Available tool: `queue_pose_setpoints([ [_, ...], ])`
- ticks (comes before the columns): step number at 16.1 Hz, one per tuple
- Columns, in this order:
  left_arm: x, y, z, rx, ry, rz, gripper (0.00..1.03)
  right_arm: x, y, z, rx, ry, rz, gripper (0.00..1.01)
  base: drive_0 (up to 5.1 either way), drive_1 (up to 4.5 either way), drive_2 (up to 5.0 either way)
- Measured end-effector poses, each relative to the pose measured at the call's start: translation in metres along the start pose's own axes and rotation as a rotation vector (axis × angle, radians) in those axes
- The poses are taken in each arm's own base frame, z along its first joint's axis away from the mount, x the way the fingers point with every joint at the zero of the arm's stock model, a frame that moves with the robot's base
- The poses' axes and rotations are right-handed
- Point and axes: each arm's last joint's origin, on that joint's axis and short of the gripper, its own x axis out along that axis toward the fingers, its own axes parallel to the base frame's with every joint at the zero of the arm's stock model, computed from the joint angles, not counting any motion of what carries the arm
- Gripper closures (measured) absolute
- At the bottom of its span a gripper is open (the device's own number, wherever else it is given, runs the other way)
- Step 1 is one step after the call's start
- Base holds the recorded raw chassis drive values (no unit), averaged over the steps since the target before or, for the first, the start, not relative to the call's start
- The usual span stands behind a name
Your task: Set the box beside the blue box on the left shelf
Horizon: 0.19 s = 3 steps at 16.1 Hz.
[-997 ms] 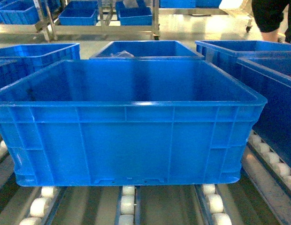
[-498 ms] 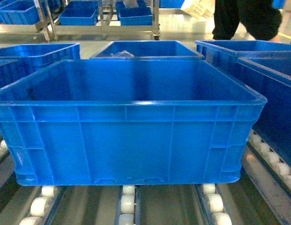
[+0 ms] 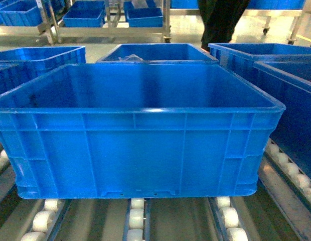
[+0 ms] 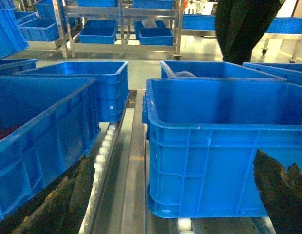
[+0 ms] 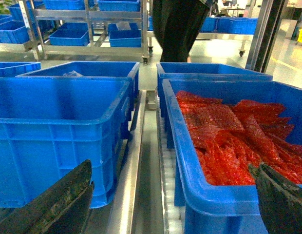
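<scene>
Squarely: ribbed plastic box (image 3: 138, 150) on white-roller left shelf (image 3: 137, 219).

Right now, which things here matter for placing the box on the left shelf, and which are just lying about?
Job:
the box
left shelf rollers
neighbouring blue crate

Lying about:
crate of red bags
crate behind with pale item
person in black
far racks

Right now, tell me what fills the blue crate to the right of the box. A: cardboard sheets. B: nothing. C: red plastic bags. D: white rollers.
C: the right wrist view shows the neighbouring blue crate heaped with crinkled red plastic bags.
</scene>
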Motion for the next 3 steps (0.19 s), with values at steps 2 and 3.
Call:
queue_pose_setpoints([
  [2,0.0,0.0,0.0,0.0,0.0,0.0,0.05,0.0,0.0,0.0,0.0,0.0,0.0,0.03,0.0,0.0,0.0],
  [3,0.0,0.0,0.0,0.0,0.0,0.0,0.05,0.0,0.0,0.0,0.0,0.0,0.0,0.03,0.0,0.0,0.0],
])
